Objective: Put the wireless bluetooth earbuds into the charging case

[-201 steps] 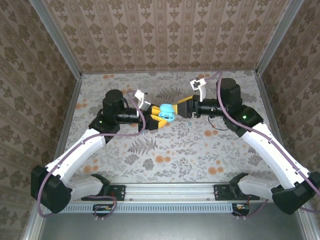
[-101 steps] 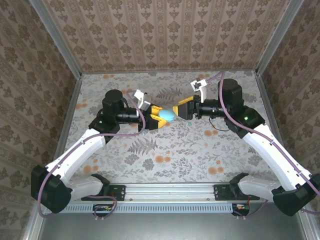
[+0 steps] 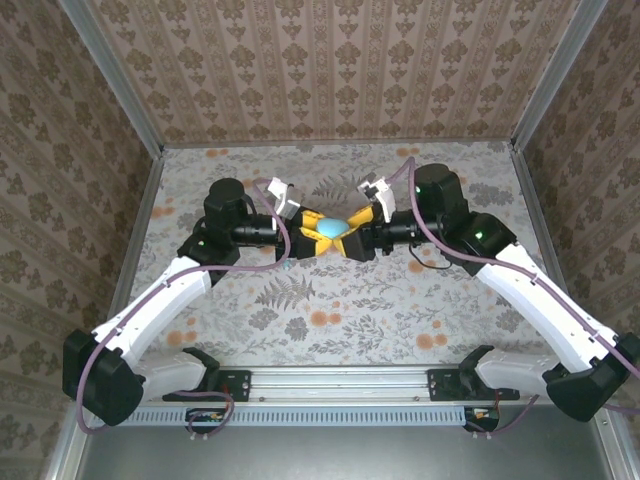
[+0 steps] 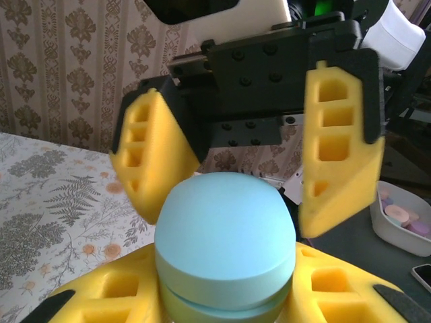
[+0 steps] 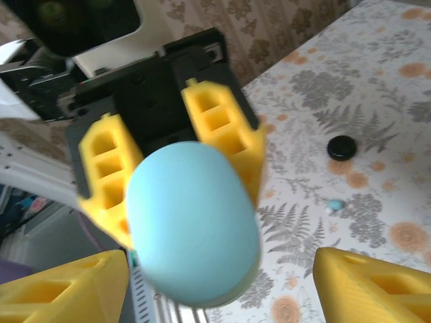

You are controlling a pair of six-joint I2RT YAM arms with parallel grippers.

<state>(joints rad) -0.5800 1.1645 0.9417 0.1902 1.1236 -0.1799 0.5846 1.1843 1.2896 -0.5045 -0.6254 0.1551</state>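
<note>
Your left hand (image 3: 317,235) is clamped on the pale-blue charging case (image 3: 335,229) over the counter (image 3: 400,300), right hand (image 3: 351,235) spread open around it — smooth, rounded, likely slippery, so grip its flatter sides.

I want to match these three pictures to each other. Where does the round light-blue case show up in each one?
Top view: the blue case is in the middle, where the two arms meet.
Left wrist view: the case is large, at bottom centre.
Right wrist view: the case is left of centre, in the lower half.
Shared landmark: the flowered tablecloth, seen in all three.
</note>
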